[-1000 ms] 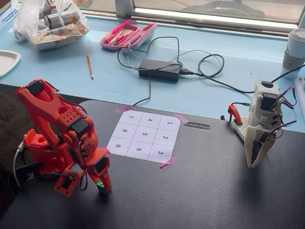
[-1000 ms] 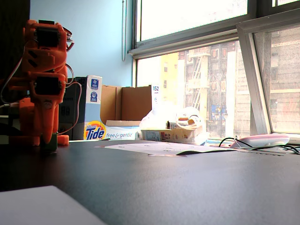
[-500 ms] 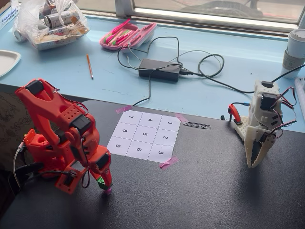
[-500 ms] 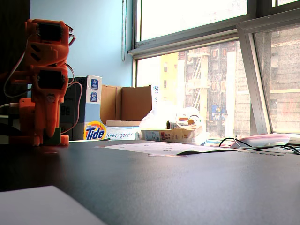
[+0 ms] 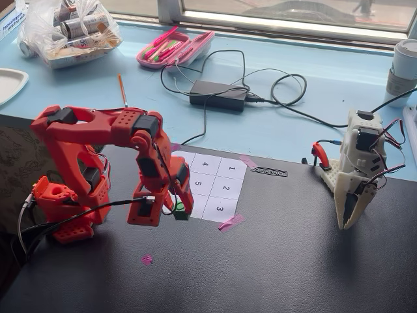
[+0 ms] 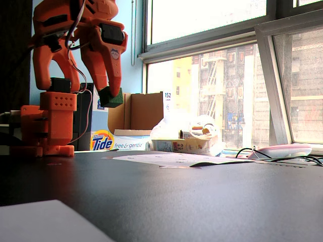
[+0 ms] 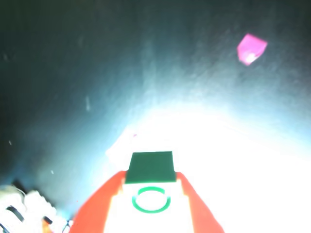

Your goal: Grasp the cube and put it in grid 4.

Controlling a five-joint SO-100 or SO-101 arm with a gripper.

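The green cube (image 5: 180,210) is gripped between the jaws of my red gripper (image 5: 177,207) and held clear above the table, over the near-left part of the numbered sheet (image 5: 229,189). Grid 4 (image 5: 204,165) lies bare on the sheet, beyond the cube and a little to its right in this fixed view. In the low fixed view the cube (image 6: 111,98) hangs in the gripper (image 6: 110,96) well above the tabletop. In the wrist view the cube (image 7: 150,167), with its round dimple, sits between the red fingers (image 7: 99,208); the sheet beneath is washed out white.
A pink tape scrap (image 5: 146,259) lies on the black table in front of the arm and shows in the wrist view (image 7: 251,48). A white arm (image 5: 356,176) stands at the right. A power adapter (image 5: 217,95), cables and a pink case (image 5: 174,47) lie behind.
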